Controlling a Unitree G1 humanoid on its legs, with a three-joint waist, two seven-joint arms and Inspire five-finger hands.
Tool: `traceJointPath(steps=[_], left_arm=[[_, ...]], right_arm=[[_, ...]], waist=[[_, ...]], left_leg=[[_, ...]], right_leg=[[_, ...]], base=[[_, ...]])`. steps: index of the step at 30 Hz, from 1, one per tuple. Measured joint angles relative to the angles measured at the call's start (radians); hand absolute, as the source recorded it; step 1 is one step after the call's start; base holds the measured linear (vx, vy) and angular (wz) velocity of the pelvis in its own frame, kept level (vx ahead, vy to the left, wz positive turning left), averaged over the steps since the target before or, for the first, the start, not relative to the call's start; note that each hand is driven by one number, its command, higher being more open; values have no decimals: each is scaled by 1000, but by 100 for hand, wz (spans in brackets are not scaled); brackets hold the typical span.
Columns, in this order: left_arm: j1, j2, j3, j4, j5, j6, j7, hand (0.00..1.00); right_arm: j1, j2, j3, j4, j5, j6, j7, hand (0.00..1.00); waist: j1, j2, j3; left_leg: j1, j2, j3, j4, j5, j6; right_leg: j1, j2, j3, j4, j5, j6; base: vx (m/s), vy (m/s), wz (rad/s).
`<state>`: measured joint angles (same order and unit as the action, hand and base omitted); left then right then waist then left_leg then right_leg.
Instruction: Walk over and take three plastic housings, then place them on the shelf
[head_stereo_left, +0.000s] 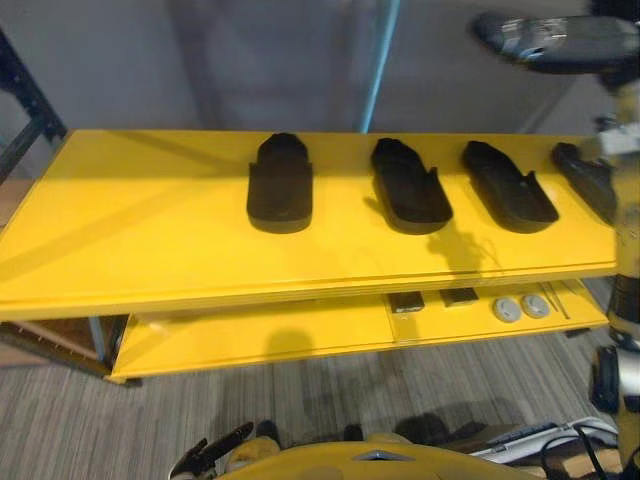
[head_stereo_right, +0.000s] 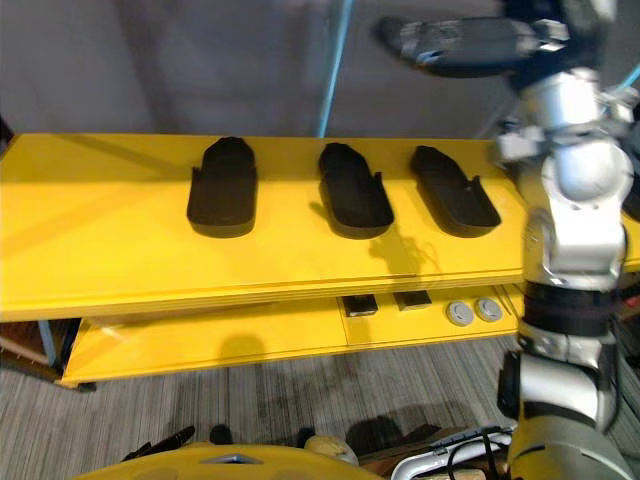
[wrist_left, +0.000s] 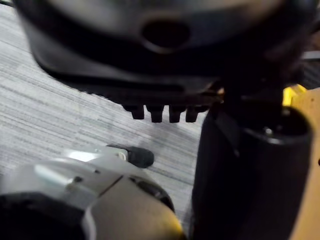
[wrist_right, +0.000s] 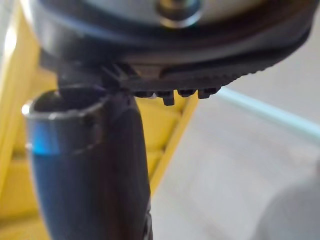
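A grey wall (head_stereo_left: 150, 60) with a pale blue pole (head_stereo_left: 382, 60) stands at the back, striped grey carpet (head_stereo_left: 300, 410) covers the floor, and low down two small dark blocks (head_stereo_left: 406, 301) lie side by side, two round silvery discs (head_stereo_left: 507, 309) just right of them.

There are two yellow shelves: the top shelf (head_stereo_left: 150, 220) and a lower shelf (head_stereo_left: 250, 340) under it. Four black housings lie in a row on the top shelf: the leftmost housing (head_stereo_left: 280, 185), the second housing (head_stereo_left: 410, 188), the third housing (head_stereo_left: 508, 188) and the fourth housing (head_stereo_left: 588, 180), partly hidden by the robot's right arm. On the lower shelf, below the top shelf's front edge, lie two small dark blocks (head_stereo_left: 407, 301) and two round grey discs (head_stereo_left: 508, 309)
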<state>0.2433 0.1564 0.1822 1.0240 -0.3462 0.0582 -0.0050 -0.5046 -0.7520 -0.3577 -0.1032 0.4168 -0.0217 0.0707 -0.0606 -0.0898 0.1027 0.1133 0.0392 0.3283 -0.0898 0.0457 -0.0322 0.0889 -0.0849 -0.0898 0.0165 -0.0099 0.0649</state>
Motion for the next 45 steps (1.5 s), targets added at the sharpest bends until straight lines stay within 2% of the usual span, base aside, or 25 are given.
traceJointPath(steps=[3,4,5,6,7,11,13,14,18,20,23,24,25,26,27,30,32,35,37,38,40,42,43,45], left_arm=[[3,-2,-11,28,5,-14,-16,100],[6,-2,-14,42,16,-14,-22,100],[8,-2,-17,46,30,-15,-22,100],[13,-2,-28,47,43,-16,-22,100],[23,-3,-44,47,43,-19,-22,100],[37,-14,-73,47,44,-34,-30,100],[39,-13,-91,47,44,-44,-31,100],[41,-13,-96,47,44,-56,-32,100],[41,-7,-114,46,44,-65,-36,100],[40,-4,-129,46,44,-65,-33,100],[37,-1,-134,44,38,-73,-17,100],[34,0,-128,37,0,-77,-5,100],[36,-29,-89,11,-104,-83,15,100],[36,-55,-74,-7,-124,-97,25,100],[36,-70,-65,-23,-117,-116,30,100],[36,-90,-61,-64,-87,-164,30,100],[38,-98,-47,-99,-73,-173,38,100],[37,-100,-46,-116,-21,-173,38,100],[42,-98,-41,-133,1,-175,39,100],[43,-99,-28,-135,0,-184,40,100],[42,-98,-21,-135,-1,-186,51,100],[40,-98,-19,-134,-1,-179,69,100],[36,-97,-19,-135,-2,-163,70,100],[24,-95,-20,-134,-1,-136,71,100]], right_arm=[[228,27,-170,-1,64,-33,-43,100],[352,96,-238,-1,64,-41,-53,100],[398,132,-258,-1,62,-44,-57,100],[487,214,-288,3,60,-51,-62,100],[564,300,-301,14,61,-54,-63,100],[807,532,-293,29,62,-60,-49,100],[897,625,-275,29,64,-86,-46,100],[934,668,-269,29,62,-113,-47,100],[965,706,-253,8,146,-249,-15,100],[961,707,-232,-34,145,-279,-11,100],[906,695,-140,-86,149,-306,11,100],[863,683,-83,-79,184,-305,23,100],[748,638,47,-31,238,-299,51,100],[682,617,127,11,260,-289,62,100],[635,619,196,66,270,-284,57,100],[633,701,301,123,330,-256,24,100],[664,758,376,119,344,-249,22,100],[715,772,408,73,345,-246,28,100],[774,779,405,29,346,-248,37,100],[817,785,405,1,347,-249,56,100],[855,784,406,-23,356,-249,85,100],[874,779,409,-28,385,-249,123,100],[873,774,411,-29,380,-249,137,100],[861,763,421,-30,334,-260,112,100]], waist=[[-39,8,-16],[-63,17,-24],[-74,21,-27],[-97,32,-33],[-117,37,-36],[-160,73,-45],[-170,78,-43],[-178,78,-43],[-190,79,-41],[-189,81,-36],[-180,81,-8],[-159,74,4],[-99,87,32],[-68,110,52],[-48,133,62],[-5,129,75],[27,121,84],[30,123,94],[31,114,102],[35,101,108],[32,101,125],[35,99,121],[38,101,119],[50,105,115]], left_leg=[[1,8,38,0,-5,-4],[2,13,62,0,-7,-6],[3,15,74,0,-7,-8],[9,18,93,0,-11,-13],[19,23,115,0,-18,-18],[55,35,183,0,-42,-32],[68,41,214,0,-55,-46],[71,41,228,0,-61,-43],[72,33,252,0,-67,-39],[73,31,251,0,-68,-40],[68,23,248,19,-77,-43],[36,21,205,100,-109,-31],[-47,39,-75,280,-211,-4],[-82,44,-184,355,-279,-6],[-103,42,-246,413,-324,-3],[-126,34,-243,484,-369,11],[-128,27,-215,527,-396,26],[-129,19,-183,582,-426,49],[-126,21,-144,609,-445,62],[-120,22,-98,613,-455,74],[-104,29,-42,600,-452,85],[-93,58,36,566,-432,95],[-88,79,67,540,-413,93],[-88,114,96,505,-381,87]], right_leg=[[-20,10,40,2,0,0],[-33,16,64,4,0,0],[-38,18,73,5,0,0],[-43,23,92,5,0,0],[-45,29,112,5,2,-3],[-44,49,179,1,1,-4],[-47,57,206,1,-3,-4],[-49,57,211,2,-4,-6],[-57,45,208,6,2,2],[-64,42,208,9,8,3],[-77,41,230,4,5,7],[-89,37,259,3,18,7],[-126,64,350,1,38,2],[-138,86,392,4,51,3],[-147,98,416,11,56,11],[-180,100,428,69,40,34],[-216,105,417,152,20,45],[-237,104,400,204,21,46],[-254,101,384,227,26,53],[-261,84,326,220,25,50],[-270,33,224,238,12,36],[-295,-9,75,298,8,33],[-294,-23,29,353,-3,16],[-286,-51,10,457,-25,-18]], base=[[42,3,-43],[38,-5,-46],[50,-7,-55],[44,-7,-55],[47,-7,-58],[17,-4,-55],[-37,-5,-52],[-20,0,-45],[-11,22,-19],[-17,9,-1],[-20,16,-16],[11,-29,-120],[4,0,-166],[-10,97,-178],[-19,143,-91],[-70,176,-31],[-45,116,-36],[-88,132,-53],[-163,116,-65],[-230,77,-81],[-244,101,-89],[-142,62,-106],[-106,17,-89],[-45,-40,-66]])
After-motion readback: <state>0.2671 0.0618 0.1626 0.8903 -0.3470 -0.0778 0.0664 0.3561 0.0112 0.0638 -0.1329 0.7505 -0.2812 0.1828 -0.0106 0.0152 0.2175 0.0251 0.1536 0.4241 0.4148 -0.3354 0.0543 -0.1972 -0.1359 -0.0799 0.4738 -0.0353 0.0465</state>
